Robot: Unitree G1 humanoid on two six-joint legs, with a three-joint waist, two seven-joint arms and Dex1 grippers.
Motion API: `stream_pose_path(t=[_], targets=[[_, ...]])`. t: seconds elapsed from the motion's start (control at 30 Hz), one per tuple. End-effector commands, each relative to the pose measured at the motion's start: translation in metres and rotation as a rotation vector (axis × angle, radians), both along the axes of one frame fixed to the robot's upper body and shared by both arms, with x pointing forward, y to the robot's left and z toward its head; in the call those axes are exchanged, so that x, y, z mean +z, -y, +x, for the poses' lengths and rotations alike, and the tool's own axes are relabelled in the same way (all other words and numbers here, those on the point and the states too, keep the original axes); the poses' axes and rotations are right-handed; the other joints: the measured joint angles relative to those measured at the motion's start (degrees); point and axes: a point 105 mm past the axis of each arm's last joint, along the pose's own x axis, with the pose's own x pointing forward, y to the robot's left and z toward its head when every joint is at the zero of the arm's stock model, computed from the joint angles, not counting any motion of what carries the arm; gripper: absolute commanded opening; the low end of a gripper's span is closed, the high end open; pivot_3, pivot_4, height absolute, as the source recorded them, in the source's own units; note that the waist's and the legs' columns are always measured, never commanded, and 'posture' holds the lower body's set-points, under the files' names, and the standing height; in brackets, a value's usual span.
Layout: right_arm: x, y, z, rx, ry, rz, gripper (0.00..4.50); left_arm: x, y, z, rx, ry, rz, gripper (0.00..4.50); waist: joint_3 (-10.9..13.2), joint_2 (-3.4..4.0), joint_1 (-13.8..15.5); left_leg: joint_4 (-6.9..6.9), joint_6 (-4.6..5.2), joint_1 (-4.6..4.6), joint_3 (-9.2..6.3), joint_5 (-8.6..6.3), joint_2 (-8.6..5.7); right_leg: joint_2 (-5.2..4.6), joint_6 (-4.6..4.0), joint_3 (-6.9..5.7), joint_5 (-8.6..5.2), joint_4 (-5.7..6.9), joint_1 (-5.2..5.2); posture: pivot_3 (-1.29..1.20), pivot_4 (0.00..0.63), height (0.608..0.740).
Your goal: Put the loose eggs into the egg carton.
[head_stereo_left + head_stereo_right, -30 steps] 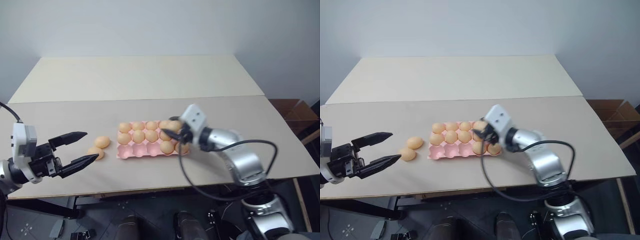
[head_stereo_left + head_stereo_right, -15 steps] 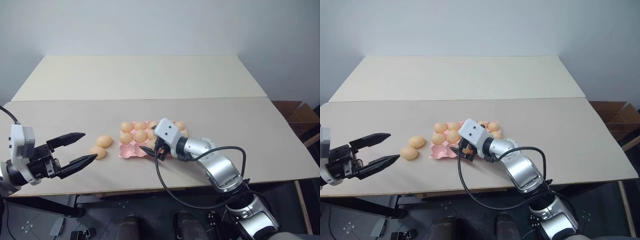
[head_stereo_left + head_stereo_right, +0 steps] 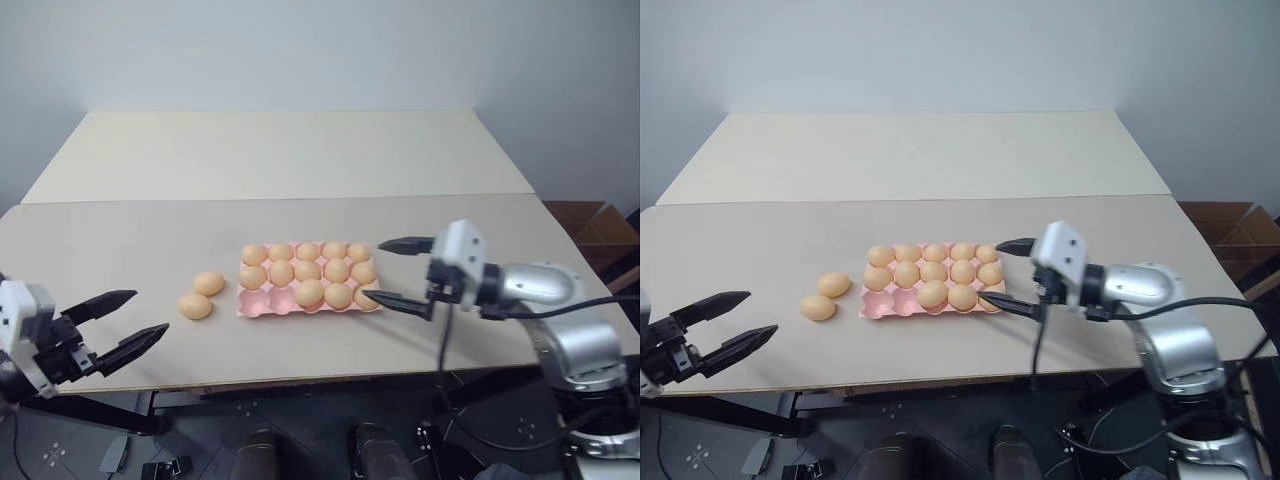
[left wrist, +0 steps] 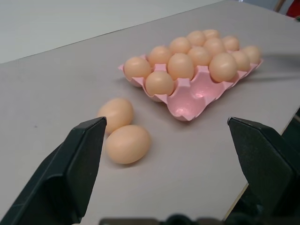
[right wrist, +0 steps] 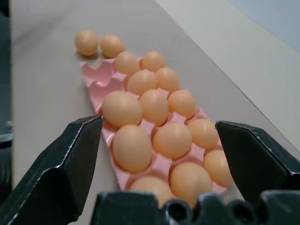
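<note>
The pink egg carton (image 3: pixel 251 302) lies in the middle of the table, with several eggs in its cups; the two front cups at its left end (image 4: pixel 192 96) are bare. Two loose eggs (image 3: pixel 208 283) (image 3: pixel 195 306) rest side by side on the table just left of the carton, also seen from the left wrist (image 4: pixel 128 144). My left gripper (image 3: pixel 150 311) hovers open near the table's front left, short of the loose eggs. My right gripper (image 3: pixel 372 270) stands open at the carton's right end, empty, its fingers (image 5: pixel 70 159) spread wide.
The tan table (image 3: pixel 120 240) joins a second, paler table (image 3: pixel 280 150) behind it. A brown cardboard box (image 3: pixel 590 225) sits on the floor past the right edge. A black cable (image 3: pixel 445 350) hangs from the right wrist.
My right gripper was half closed over the carton's front row, opened, left an egg there, and drew back to the right. My left gripper shifted left and slightly down.
</note>
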Motion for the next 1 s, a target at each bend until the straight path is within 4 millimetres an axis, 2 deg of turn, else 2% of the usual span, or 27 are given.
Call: stream_pose_path(t=[0.03,0.2,0.37,0.63,0.77,0.93,1.0], targets=[[0.012,0.018,-0.01,0.068,0.043,-0.004,4.47,0.001,-0.007,-0.006,0.045,0.02,0.043,4.5,0.0,0.0,0.0,0.0,0.0,0.06,0.0,0.0,0.02,0.02,-0.01,0.01,-0.03,0.01,0.03,0.0,0.15,0.74],[0.009,0.031,-0.007,0.047,0.027,-0.007,4.47,-0.005,-0.004,-0.011,0.036,-0.004,0.034,4.5,0.0,-0.01,0.2,0.0,-0.01,0.17,0.0,0.01,0.03,0.0,-0.03,0.01,-0.06,0.07,0.1,0.0,0.15,0.74],[0.007,0.035,-0.007,0.036,0.023,-0.002,4.47,-0.01,-0.001,-0.005,0.031,-0.015,0.049,4.5,0.0,-0.01,0.3,0.0,-0.01,0.13,0.04,0.01,-0.01,-0.05,-0.03,0.05,-0.05,0.04,0.08,0.0,0.15,0.74],[0.007,0.036,-0.008,0.031,0.029,-0.006,4.47,-0.028,0.01,0.031,0.124,-0.1,0.084,4.5,0.0,-0.01,0.8,0.0,-0.01,0.1,0.03,0.01,-0.03,-0.04,-0.04,0.09,0.03,0.03,0.1,0.0,0.15,0.74],[0.008,0.036,-0.009,0.03,0.037,-0.012,4.47,-0.045,0.018,0.054,0.159,-0.139,0.12,4.5,0.0,-0.01,0.9,0.0,-0.01,0.09,0.03,0.01,-0.04,-0.02,0.06,0.1,0.18,0.04,0.09,0.0,0.15,0.74],[0.011,0.036,-0.01,0.026,0.047,-0.015,4.47,-0.055,0.027,0.072,0.161,-0.172,0.115,4.5,0.0,-0.01,0.8,0.0,-0.01,0.08,0.02,0.01,-0.03,0.01,0.07,0.09,0.38,0.05,0.08,0.0,0.15,0.74],[0.01,0.036,-0.012,0.023,0.049,-0.016,4.5,-0.061,0.027,0.077,0.168,-0.196,0.126,4.11,0.0,-0.01,0.8,0.0,0.0,0.08,0.02,0.0,-0.04,0.01,0.08,0.09,0.39,0.04,0.08,0.0,0.15,0.74]])
